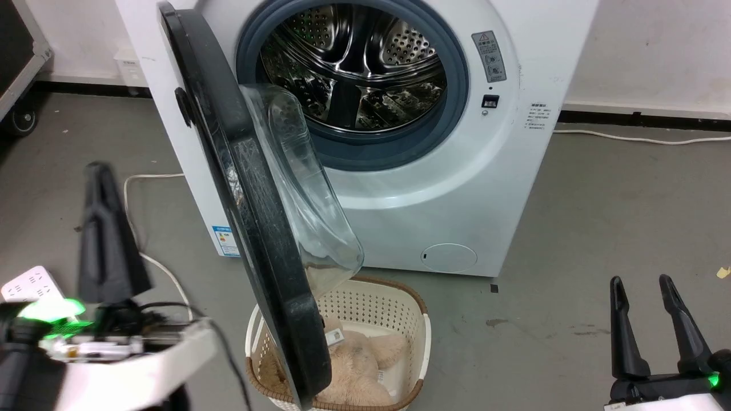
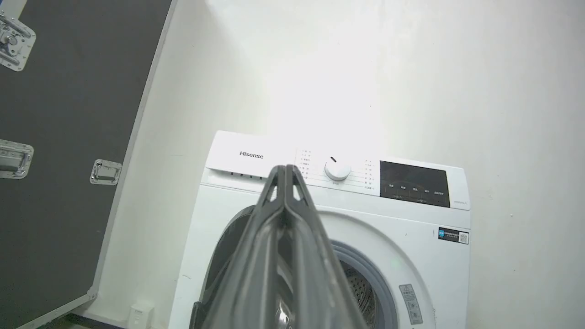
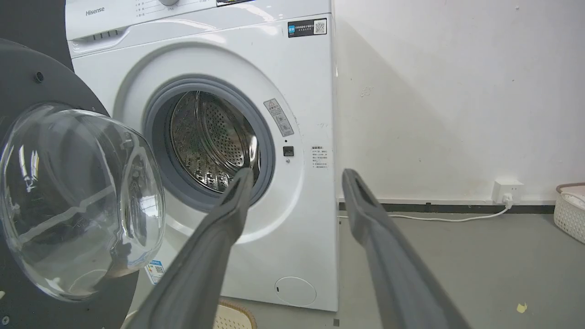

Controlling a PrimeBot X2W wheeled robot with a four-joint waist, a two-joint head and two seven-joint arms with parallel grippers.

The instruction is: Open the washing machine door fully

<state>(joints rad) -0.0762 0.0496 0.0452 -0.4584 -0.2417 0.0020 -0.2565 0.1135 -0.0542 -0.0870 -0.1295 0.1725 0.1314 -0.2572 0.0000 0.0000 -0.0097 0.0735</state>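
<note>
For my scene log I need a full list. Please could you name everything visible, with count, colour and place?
washing machine: one, white, against the wall.
washing machine door: one, black with clear glass bowl, standing open, hinged at the head view's left.
drum: one, steel, grey gasket, uncovered.
laundry basket: one, cream with brown rim, floor below the door.
plush toy: one, beige, inside that basket.
power strip: one, white, floor, far left.
flight case: one, black, left of the machine.
wall socket: one, white, low on the wall at right.
left gripper: one, dark fingers closed, left of the door.
right gripper: one, dark fingers apart, lower right, holding nothing.
</note>
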